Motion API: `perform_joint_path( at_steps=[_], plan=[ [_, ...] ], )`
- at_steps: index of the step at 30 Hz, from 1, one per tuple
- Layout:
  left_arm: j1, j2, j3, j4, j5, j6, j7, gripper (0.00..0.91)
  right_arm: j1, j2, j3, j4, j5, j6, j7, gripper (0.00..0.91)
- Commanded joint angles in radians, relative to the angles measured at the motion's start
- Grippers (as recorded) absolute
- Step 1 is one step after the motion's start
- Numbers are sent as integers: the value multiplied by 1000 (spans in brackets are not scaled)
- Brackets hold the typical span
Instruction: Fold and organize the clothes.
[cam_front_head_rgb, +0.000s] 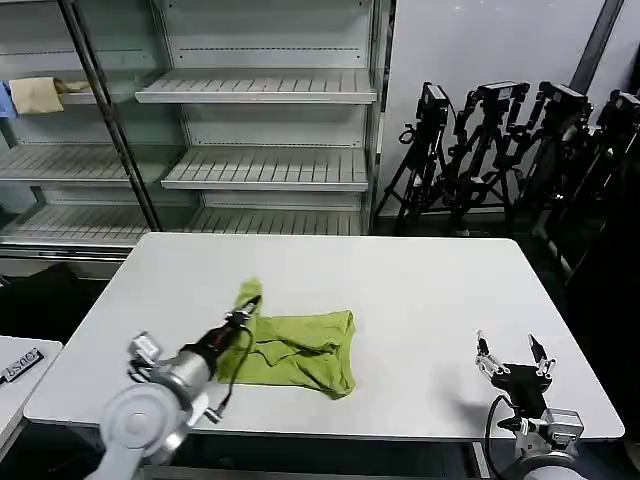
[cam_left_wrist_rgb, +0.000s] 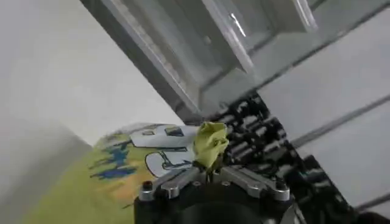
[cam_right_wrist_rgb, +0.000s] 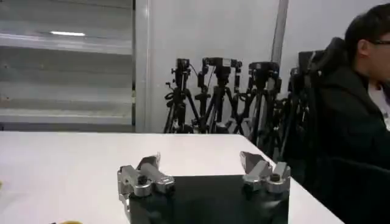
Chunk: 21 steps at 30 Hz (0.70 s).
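On the table (cam_front_head_rgb: 420, 290), the shirt (cam_front_head_rgb: 300, 350) lies lengthwise left-right — left end effector (cam_front_head_rgb: 247, 308) clamped on its raised corner; right end effector (cam_front_head_rgb: 514, 355) spread apart.

The lime yellow-green shirt (cam_front_head_rgb: 300, 350) lies crumpled and partly folded on the white table (cam_front_head_rgb: 420, 290), toward its near left side, with one corner lifted off the surface.

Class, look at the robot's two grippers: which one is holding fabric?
The left gripper, shut on the lime shirt and lifting its edge; the right gripper rests open, apart.
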Motion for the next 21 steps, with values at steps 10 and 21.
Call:
perform_joint_path(
  at_steps=[10, 21],
  plan=[
    [-150, -133, 326, 194, 268, 15, 22, 554, 19, -1, -5, -29, 1, 4, -1, 907],
    [-122, -101, 291, 156, 295, 35, 64, 907, 48, -15, -19, -47, 4, -1, 0, 907]
  ],
)
